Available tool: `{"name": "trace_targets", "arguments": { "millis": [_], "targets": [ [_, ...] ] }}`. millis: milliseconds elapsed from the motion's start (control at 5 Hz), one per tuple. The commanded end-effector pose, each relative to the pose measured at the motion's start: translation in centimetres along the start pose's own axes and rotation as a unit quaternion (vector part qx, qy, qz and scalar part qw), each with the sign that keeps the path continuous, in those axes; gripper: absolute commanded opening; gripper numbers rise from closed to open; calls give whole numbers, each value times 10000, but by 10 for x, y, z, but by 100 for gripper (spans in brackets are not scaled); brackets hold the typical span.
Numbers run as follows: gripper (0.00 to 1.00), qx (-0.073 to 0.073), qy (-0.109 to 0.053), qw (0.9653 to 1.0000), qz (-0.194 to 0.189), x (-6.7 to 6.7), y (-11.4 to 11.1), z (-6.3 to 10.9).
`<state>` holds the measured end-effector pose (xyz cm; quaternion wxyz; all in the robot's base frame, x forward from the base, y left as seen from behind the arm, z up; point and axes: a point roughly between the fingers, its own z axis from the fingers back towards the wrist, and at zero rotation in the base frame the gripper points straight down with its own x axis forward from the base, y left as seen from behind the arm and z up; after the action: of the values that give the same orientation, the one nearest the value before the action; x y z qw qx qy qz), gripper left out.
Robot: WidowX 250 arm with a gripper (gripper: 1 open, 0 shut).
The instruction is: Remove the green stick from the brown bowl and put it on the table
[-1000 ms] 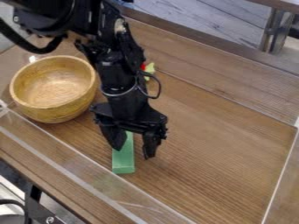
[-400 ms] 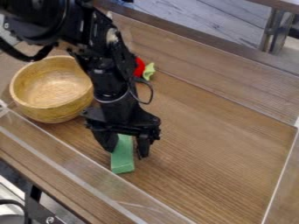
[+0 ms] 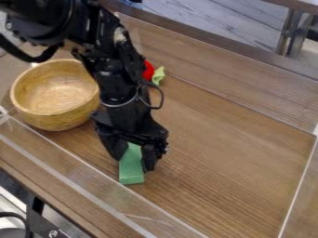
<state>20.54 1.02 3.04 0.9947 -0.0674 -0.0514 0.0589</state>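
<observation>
The green stick (image 3: 132, 167) lies flat on the table (image 3: 236, 158), near its front edge. Directly above it my gripper (image 3: 132, 154) points straight down, its black fingers (image 3: 112, 151) closed in on the stick's far end; I cannot tell whether they touch it. The brown bowl (image 3: 55, 91) sits to the left with nothing inside it.
A red round toy with a green leaf (image 3: 152, 72) peeks out from behind the arm. Clear plastic walls (image 3: 74, 177) edge the tabletop at the front and left. A metal leg (image 3: 289, 37) stands beyond the far edge.
The arm has shifted slightly left and the wrist has rolled a little, uncovering more of the red toy. The stick stays on the table and the jaws have closed in on it.
</observation>
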Motion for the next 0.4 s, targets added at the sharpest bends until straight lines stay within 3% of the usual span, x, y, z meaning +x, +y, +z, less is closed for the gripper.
{"name": "trace_targets", "arguments": {
  "millis": [0,200],
  "targets": [
    [100,-57,45,10000,-43,-3,1,-7],
    [100,-37,55,9998,-182,3,9,2]
  ]
}}
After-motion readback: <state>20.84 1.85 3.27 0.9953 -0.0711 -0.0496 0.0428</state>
